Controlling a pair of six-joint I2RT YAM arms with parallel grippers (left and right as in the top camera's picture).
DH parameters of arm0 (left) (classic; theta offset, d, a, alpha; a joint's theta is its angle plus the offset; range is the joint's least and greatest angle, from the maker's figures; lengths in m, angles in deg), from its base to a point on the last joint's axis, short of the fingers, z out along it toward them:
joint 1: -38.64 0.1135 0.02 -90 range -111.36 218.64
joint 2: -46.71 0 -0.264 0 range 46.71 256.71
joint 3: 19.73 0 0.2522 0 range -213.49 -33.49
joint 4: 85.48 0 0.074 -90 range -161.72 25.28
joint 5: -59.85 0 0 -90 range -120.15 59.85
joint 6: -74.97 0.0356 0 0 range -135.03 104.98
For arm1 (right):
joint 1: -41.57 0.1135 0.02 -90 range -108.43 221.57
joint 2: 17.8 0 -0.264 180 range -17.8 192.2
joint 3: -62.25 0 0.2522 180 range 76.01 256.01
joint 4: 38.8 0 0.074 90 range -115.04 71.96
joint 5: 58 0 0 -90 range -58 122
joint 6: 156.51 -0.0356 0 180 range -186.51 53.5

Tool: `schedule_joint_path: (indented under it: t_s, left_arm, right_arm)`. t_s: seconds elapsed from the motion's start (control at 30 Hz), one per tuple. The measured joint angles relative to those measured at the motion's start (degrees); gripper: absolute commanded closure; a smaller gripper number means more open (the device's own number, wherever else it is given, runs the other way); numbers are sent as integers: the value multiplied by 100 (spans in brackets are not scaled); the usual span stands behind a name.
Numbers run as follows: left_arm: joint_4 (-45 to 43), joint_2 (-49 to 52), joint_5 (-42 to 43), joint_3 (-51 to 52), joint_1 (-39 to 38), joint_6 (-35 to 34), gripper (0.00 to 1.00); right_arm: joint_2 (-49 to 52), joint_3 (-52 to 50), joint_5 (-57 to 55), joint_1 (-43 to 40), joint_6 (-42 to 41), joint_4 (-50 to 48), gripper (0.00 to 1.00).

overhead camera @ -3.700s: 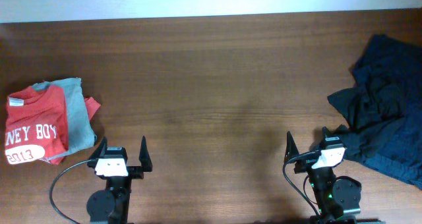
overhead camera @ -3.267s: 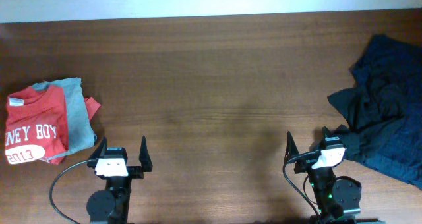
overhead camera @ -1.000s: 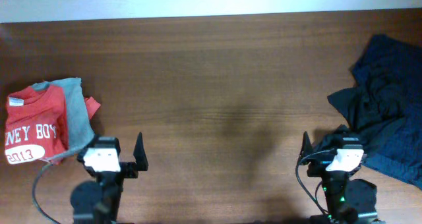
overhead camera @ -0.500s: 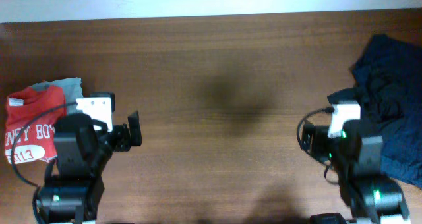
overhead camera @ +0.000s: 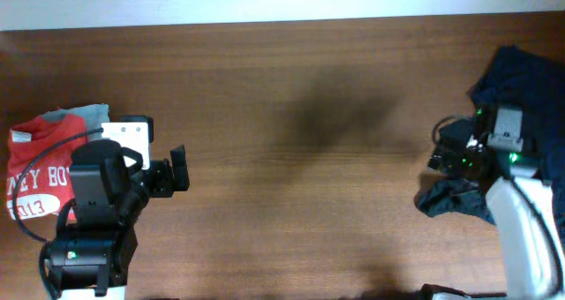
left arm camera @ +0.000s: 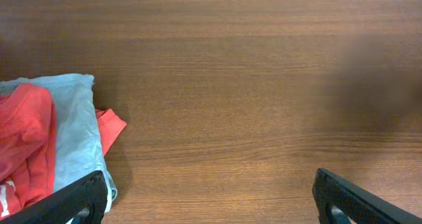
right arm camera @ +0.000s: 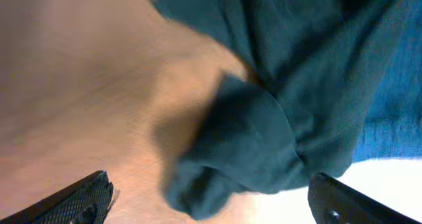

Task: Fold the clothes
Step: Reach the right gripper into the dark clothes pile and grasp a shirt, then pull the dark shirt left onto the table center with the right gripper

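The clothes lie in two heaps. A red lettered shirt (overhead camera: 35, 163) over a grey one (overhead camera: 93, 116) sits at the table's left; in the left wrist view the red shirt (left arm camera: 23, 145) and grey one (left arm camera: 76, 138) lie at the lower left. A dark navy and black pile (overhead camera: 525, 84) fills the right side. My left gripper (overhead camera: 150, 169) is open above bare wood beside the red heap, left gripper (left arm camera: 211, 204) empty. My right gripper (overhead camera: 452, 154) is open over the dark pile's left edge; a dark fold (right arm camera: 244, 141) lies below and between the right gripper (right arm camera: 211, 204) fingers, not gripped.
The brown wooden table (overhead camera: 291, 115) runs between the two heaps, with a pale wall along its far edge. A loose dark lobe of cloth (overhead camera: 450, 198) sticks out toward the front near the right arm. Black cables trail from both arm bases.
Both arms have lifted from their rest poses at the front edge. The left one swung toward the red heap; the right one reached out over the dark pile's left edge. Jaws stayed wide.
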Motion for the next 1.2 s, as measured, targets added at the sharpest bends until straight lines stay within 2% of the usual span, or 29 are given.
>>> schedule_joint_path:
  t_s: [0.13, 0.17, 0.2, 0.27, 0.33, 0.37, 0.43, 0.63, 0.8, 0.9, 1.0, 1.1, 1.13, 1.17, 1.2]
  left_arm:
    - [0, 0, 2, -2, 0, 0, 1]
    - [0, 0, 2, -4, 0, 0, 1]
    - [0, 0, 0, -4, 0, 0, 1]
    - [0, 0, 2, -7, 0, 0, 1]
    - [0, 0, 2, -7, 0, 0, 1]
    - [0, 0, 2, -7, 0, 0, 1]
    - [0, 0, 2, -7, 0, 0, 1]
    - [0, 0, 0, -7, 0, 0, 1]
    - [0, 0, 2, -7, 0, 0, 1]
    - [0, 0, 2, -7, 0, 0, 1]
    - [0, 0, 2, -7, 0, 0, 1]
    - [0, 0, 0, -7, 0, 0, 1]
    - [-2, 0, 0, -7, 0, 0, 1]
    - [2, 0, 2, -7, 0, 0, 1]
    - [0, 0, 2, -7, 0, 0, 1]
  right_arm:
    - [863, -2, 39, -308, -103, -22, 3]
    - [988, -2, 42, -345, -120, -50, 4]
    - [1154, -2, 44, -391, -127, -98, 10]
    - [1405, -2, 42, -446, -166, -127, 24]
    - [1578, -2, 55, -466, -184, -140, 48]
    - [1641, -2, 59, -466, -153, -146, 68]
    - [1735, -2, 66, -468, -168, -170, 96]
    - [1729, 24, 142, -468, -138, -142, 96]
    - [1294, 485, 949, -280, 409, -55, 96]
    - [750, 1003, 1641, 291, 1054, -81, 94]
    - [282, 1392, 2059, 1311, 1709, -109, 93]
    - [201, 1473, 2271, 2479, 2155, -111, 81]
    - [258, 1471, 2291, 2929, 2256, -125, 75]
    - [315, 1471, 2275, 3213, 2337, -160, 61]
    - [417, 1471, 2210, 3547, 2382, -256, 57]
